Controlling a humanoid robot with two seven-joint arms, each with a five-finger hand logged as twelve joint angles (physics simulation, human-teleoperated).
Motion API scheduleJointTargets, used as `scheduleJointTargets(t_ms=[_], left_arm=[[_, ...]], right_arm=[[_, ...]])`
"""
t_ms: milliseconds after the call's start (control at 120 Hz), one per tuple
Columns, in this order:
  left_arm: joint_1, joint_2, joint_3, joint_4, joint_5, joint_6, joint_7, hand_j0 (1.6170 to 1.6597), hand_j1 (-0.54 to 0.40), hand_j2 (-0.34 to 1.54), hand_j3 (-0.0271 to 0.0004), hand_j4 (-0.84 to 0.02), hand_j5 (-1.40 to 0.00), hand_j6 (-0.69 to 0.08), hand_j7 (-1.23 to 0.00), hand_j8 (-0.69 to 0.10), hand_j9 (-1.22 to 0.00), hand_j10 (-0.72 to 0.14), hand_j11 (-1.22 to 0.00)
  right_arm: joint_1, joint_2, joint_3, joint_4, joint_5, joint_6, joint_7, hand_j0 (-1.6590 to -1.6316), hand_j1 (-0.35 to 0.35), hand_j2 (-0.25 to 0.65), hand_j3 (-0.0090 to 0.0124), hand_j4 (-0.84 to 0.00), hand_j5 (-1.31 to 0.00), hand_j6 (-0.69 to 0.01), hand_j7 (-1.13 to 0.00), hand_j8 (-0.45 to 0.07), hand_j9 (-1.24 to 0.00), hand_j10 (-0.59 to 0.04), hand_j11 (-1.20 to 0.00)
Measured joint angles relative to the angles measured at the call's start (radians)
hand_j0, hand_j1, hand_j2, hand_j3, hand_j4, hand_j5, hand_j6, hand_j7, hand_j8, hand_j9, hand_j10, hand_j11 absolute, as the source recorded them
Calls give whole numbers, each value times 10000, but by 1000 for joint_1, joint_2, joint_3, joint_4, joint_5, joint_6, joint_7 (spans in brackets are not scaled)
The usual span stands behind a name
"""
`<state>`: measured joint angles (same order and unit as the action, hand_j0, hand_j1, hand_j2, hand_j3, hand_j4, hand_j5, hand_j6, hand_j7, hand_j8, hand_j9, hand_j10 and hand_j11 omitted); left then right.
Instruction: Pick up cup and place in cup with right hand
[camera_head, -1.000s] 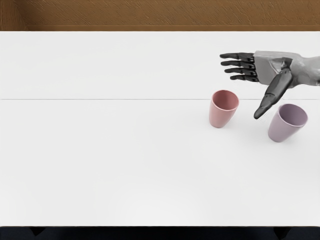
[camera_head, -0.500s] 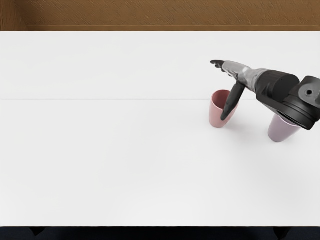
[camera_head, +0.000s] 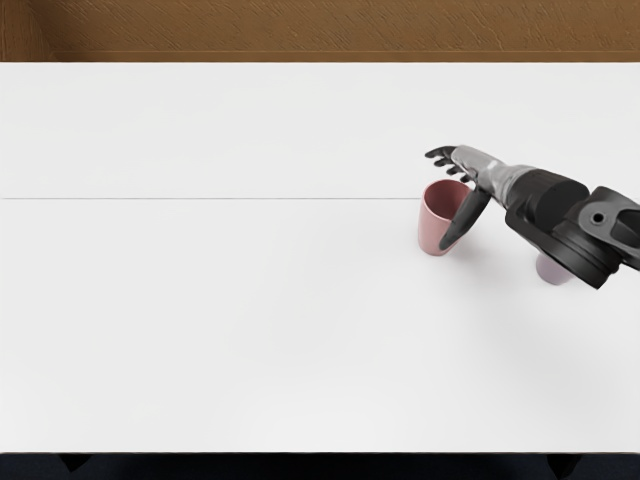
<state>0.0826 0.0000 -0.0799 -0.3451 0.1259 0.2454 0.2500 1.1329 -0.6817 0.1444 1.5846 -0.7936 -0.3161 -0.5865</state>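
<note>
My right hand (camera_head: 448, 198) hovers at the pink cup (camera_head: 433, 228), its fingers spread behind the rim and its thumb in front of the cup's right side. The hand is open; whether the thumb touches the cup I cannot tell. The pink cup stands upright on the table. Farther right, the purple cup (camera_head: 553, 269) is mostly hidden beneath my right wrist and forearm, with only its lower part showing.
The white table (camera_head: 220, 300) has a thin seam running across it behind the cups. Its front edge lies near the bottom of the view, and a brown wooden surface (camera_head: 300, 30) is beyond the back edge.
From a spot behind and between the cups, my right hand has turned and moved left and toward the front to the pink cup. The forearm now covers most of the purple cup.
</note>
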Motion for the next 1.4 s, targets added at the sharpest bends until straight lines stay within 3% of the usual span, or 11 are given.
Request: scheduleJointTargets(t_ms=[358, 667, 858, 900, 908, 917, 983, 1042, 1217, 1250, 1400], left_arm=[[-1, 0, 0, 0, 0, 0, 0, 16581, 3489, 0, -1, 1, -1, 1, -1, 2, -1, 2, -1], [-1, 0, 0, 0, 0, 0, 0, 16581, 3488, 1, -1, 1, -2, 2, -2, 2, -2, 2, -2], [0, 0, 0, 0, 0, 0, 0, 16581, 3486, 4, -3, 2, -6, 2, -5, 2, -5, 2, -5], [-1, 0, 0, 0, 0, 0, 0, 16581, 3486, 5, -4, 2, -6, 2, -6, 2, -6, 2, -6], [0, 0, 0, 0, 0, 0, 0, 16581, 3486, 5, -4, 2, -6, 2, -6, 3, -6, 2, -6], [0, 0, 0, 0, 0, 0, 0, 16581, 3486, 5, -4, 2, -6, 2, -6, 2, -6, 2, -6], [-1, 0, 0, 0, 0, 0, 0, 16581, 3485, 5, -4, 2, -6, 2, -6, 2, -6, 2, -6], [-1, 0, 0, 0, 0, 0, 0, 16581, 3486, 4, -3, 2, -6, 2, -5, 2, -5, 2, -5], [-1, 0, 0, 0, 0, 0, 0, 16581, 3488, 2, -2, 2, -3, 2, -3, 2, -3, 2, -3], [-1, 0, 0, 0, 0, 0, 0, 16581, 3488, 2, -2, 2, -2, 2, -2, 2, -2, 2, -3], [-1, 0, 0, 0, 0, 0, 0, 16581, 3489, 1, -1, 1, -1, 1, -1, 1, -1, 1, -1]], right_arm=[[17, -7, -19, -4, 1, 40, -17, -16580, 85, -551, 0, -3120, -3848, -3088, -3912, -3098, -3919, -3073, -3917], [23, -8, -19, -10, 3, 54, -24, -16562, 698, -712, -7, -3842, -4939, -3661, -4931, -2911, -4980, -3501, -5009], [17, -1, -19, -27, -7, 54, -23, -16508, 527, -1252, -49, -4281, -5009, -3640, -5188, -2935, -5103, -3642, -5142], [18, 0, -18, -30, -8, 54, -23, -16496, 479, -1143, -44, -4394, -5037, -3796, -5260, -3068, -5139, -3777, -5170], [18, 0, -18, -30, -7, 54, -23, -16495, 464, -1119, -21, -4382, -5071, -3760, -5273, -3072, -5173, -3778, -5203], [18, 0, -19, -31, -7, 54, -23, -16494, 454, -1109, -17, -4375, -5101, -3761, -5285, -3076, -5202, -3779, -5232], [19, 0, -19, -33, -4, 55, -23, -16489, 410, -1097, -16, -4348, -5296, -3776, -5377, -3040, -5402, -3748, -5430], [20, 1, -20, -34, -1, 55, -23, -16499, 506, -739, -1, -4458, -5454, -3720, -5540, -3044, -5576, -3733, -5600], [27, -3, -16, -34, 11, 60, -24, -16527, 684, -53, -1, -4555, -5930, -3512, -5893, -2735, -6043, -3456, -6033], [34, -6, -9, -34, 13, 74, -24, -16530, 633, -203, 10, -4550, -5998, -3520, -5932, -2735, -6097, -3469, -6088], [73, -33, 49, -31, 18, 175, -24, -16534, 448, -481, -9, -4525, -6210, -3598, -6048, -2720, -6235, -3588, -6202]])
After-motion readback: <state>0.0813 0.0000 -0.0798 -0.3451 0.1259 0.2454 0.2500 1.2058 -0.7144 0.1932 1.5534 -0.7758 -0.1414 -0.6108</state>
